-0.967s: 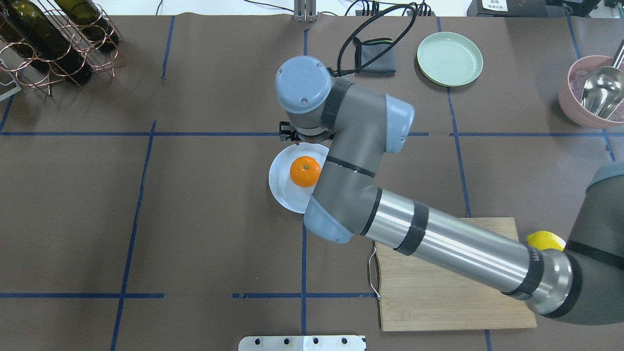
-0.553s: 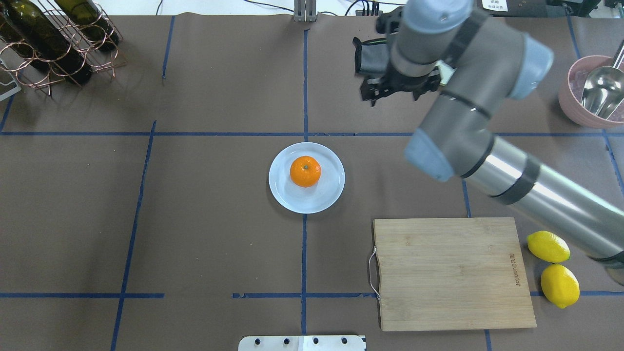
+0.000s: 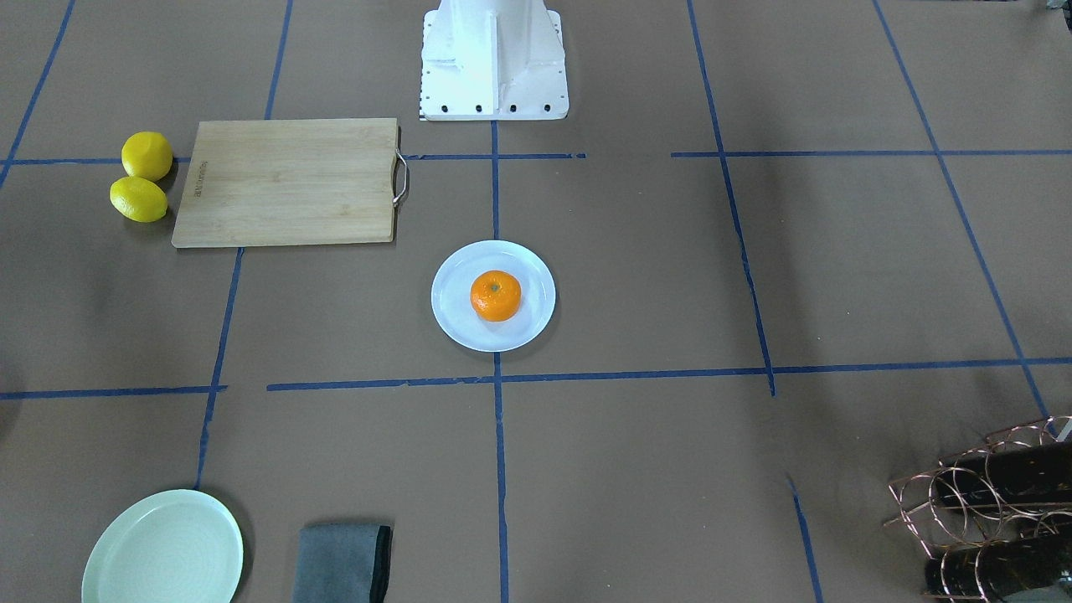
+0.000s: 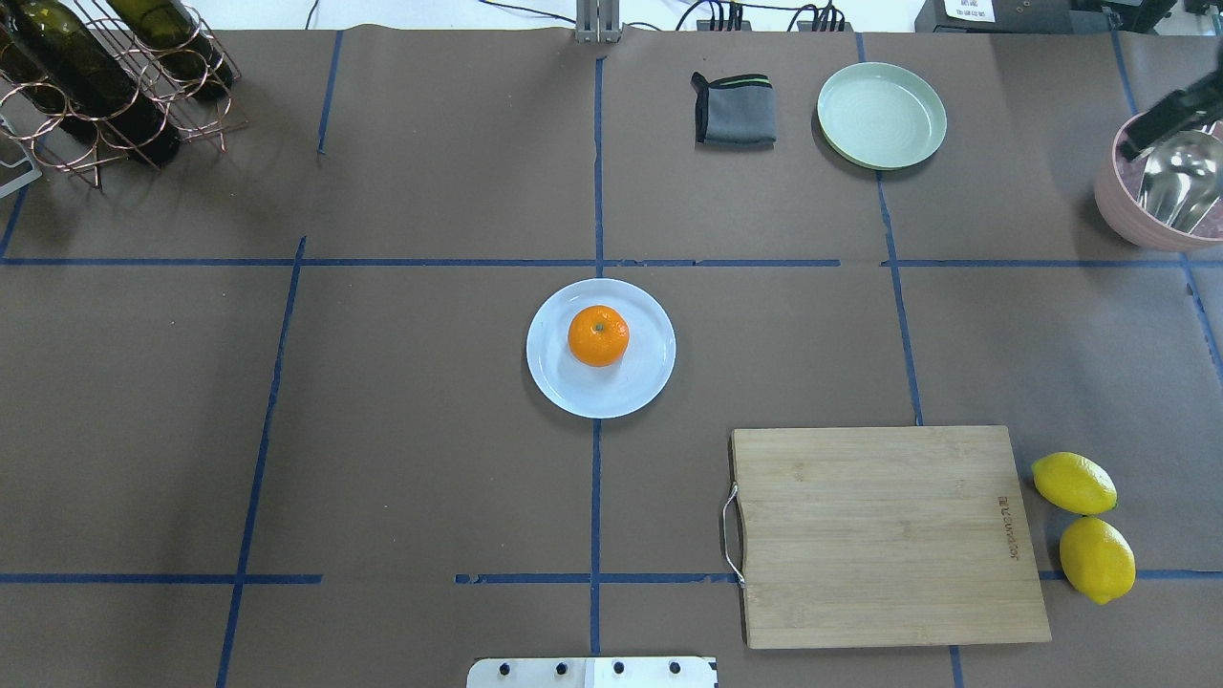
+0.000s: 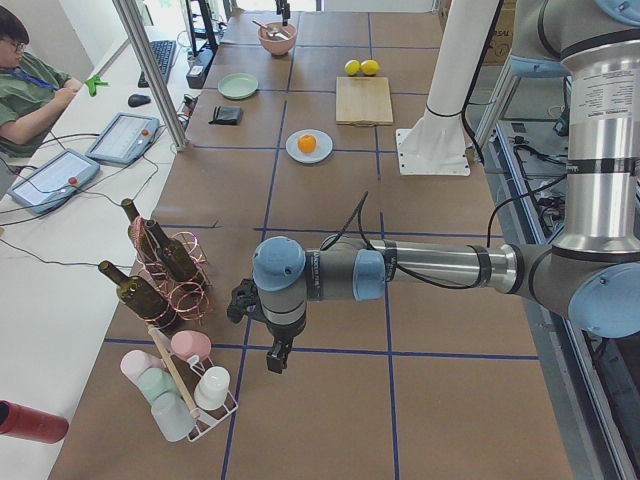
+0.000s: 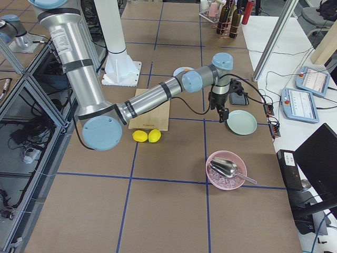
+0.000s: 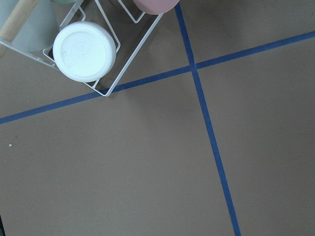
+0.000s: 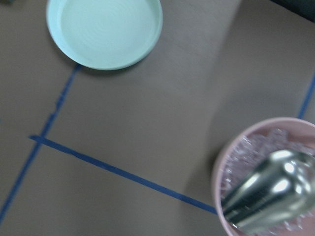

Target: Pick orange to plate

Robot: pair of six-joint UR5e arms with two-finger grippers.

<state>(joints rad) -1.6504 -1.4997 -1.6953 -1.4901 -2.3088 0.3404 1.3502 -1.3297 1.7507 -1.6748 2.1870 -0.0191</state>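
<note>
The orange [image 4: 598, 335] rests in the middle of the pale bluish-white plate [image 4: 640, 382] at the table's centre, also clear in the front view as orange [image 3: 495, 295] on plate [image 3: 523, 331]. Nothing touches either. My right gripper [image 6: 222, 112] hangs far off, above the pale green plate and the pink bowl; only a dark part of it [image 4: 1168, 117] shows at the overhead view's right edge, and it is open. My left gripper [image 5: 274, 358] hovers near the cup rack at the table's left end; whether it is open cannot be told.
A wooden cutting board [image 4: 879, 535] lies at the front right with two lemons [image 4: 1074, 483] beside it. At the back right are a pale green plate [image 4: 881, 115], a grey cloth [image 4: 734, 109] and a pink bowl [image 4: 1123, 215] with a metal scoop. A bottle rack [image 4: 105, 86] stands back left.
The right arm has swung from over the plate to the back right, almost out of the overhead view. The orange stays on the plate, now uncovered.
</note>
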